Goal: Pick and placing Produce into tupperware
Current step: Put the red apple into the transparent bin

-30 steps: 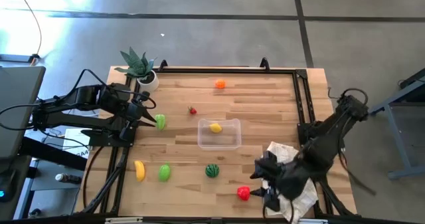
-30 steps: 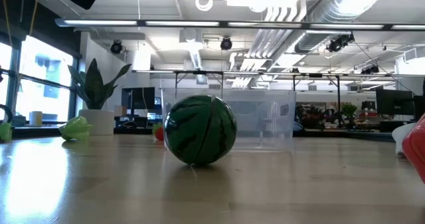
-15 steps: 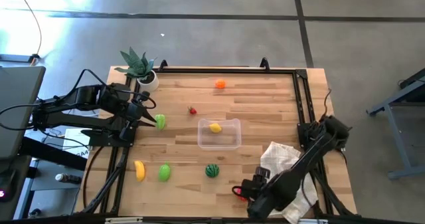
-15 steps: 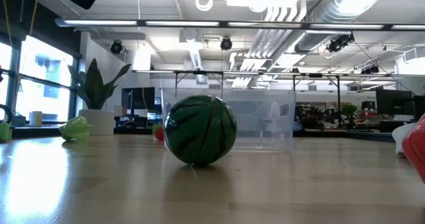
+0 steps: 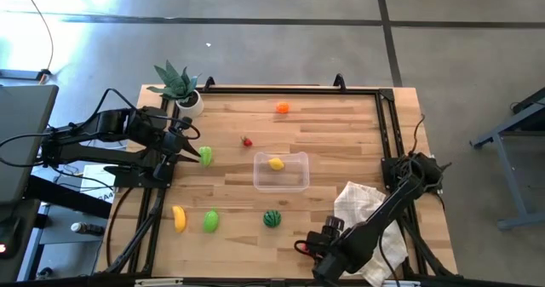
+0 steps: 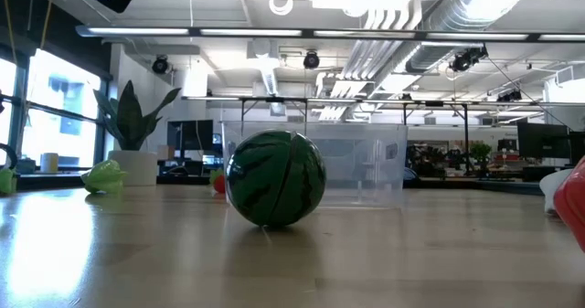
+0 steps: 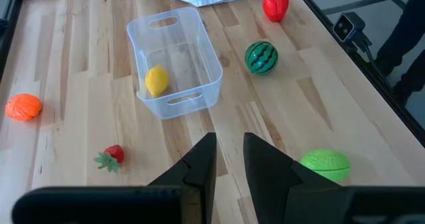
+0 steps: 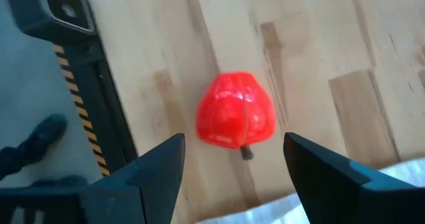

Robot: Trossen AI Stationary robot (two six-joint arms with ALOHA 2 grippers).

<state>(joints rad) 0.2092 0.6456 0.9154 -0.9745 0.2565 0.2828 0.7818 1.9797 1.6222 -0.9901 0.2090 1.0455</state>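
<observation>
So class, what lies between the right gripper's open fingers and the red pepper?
Only bare wooden table separates right gripper from red pepper, per the right wrist view.

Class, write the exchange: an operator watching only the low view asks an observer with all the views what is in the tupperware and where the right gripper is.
Operator: The watermelon blocks my look into the tupperware. Anything inside?
Observer: One yellow lemon, nothing else.
Operator: I see no right arm at all. Where is the right gripper?
Observer: Low over the table's near edge beside the white cloth, open, short of the red pepper and not touching it.
</observation>
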